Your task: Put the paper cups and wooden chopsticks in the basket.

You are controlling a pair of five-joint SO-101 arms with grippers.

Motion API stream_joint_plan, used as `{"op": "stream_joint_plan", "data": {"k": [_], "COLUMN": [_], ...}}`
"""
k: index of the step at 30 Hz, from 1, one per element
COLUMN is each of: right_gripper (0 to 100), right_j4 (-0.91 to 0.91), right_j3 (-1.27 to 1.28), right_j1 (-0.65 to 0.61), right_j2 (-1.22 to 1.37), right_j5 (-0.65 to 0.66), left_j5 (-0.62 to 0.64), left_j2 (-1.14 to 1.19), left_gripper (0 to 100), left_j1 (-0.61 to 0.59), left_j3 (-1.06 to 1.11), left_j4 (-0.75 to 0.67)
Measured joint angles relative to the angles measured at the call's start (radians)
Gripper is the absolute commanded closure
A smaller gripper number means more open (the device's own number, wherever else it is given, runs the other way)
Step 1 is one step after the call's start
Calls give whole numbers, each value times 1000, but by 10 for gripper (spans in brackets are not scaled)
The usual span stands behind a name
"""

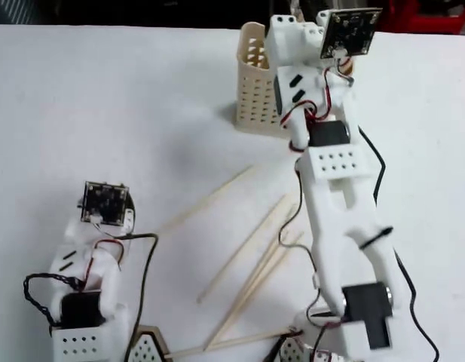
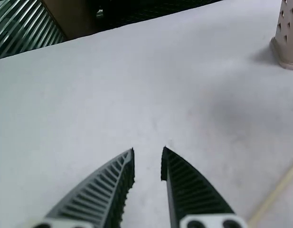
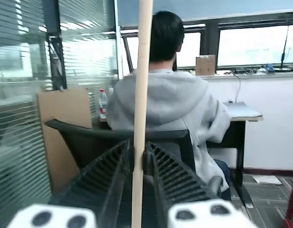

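A cream perforated basket (image 1: 256,83) stands upright at the back of the white table; its base edge is the basket (image 2: 288,33) in the left wrist view. My right arm (image 1: 322,151) stretches to the basket, its wrist right beside the rim. My right gripper (image 3: 137,145) is shut on a wooden chopstick (image 3: 144,71) that runs lengthwise between the fingers. Several more chopsticks (image 1: 243,249) lie scattered mid-table. My left gripper (image 2: 147,152) hovers open over bare table at the front left, with nothing between its fingers; one chopstick (image 2: 274,194) lies just to its side.
One chopstick (image 1: 206,202) lies apart from the rest, nearer my left arm (image 1: 89,256). Another (image 1: 232,341) rests at the front edge between the two arm bases. Black cables hang from both arms. Wide bare table lies at the back left.
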Motion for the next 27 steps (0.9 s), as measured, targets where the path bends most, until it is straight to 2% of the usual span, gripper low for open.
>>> {"op": "stream_joint_plan", "data": {"k": [4,9,14,17,27], "right_gripper": [964,858,920,984,957], "right_j4": [-9,-9,40,153,835], "right_j3": [0,2,2,2,0], "right_j1": [23,21,21,21,29], "right_j2": [86,106,80,-5,-252], "right_j5": [0,0,0,0,0], "left_j5": [0,0,0,0,0], "left_j2": [0,0,0,0,0], "left_gripper": [888,888,888,888,888], "left_j1": [0,0,0,0,0], "left_j3": [0,0,0,0,0], "left_j4": [0,0,0,0,0]}}
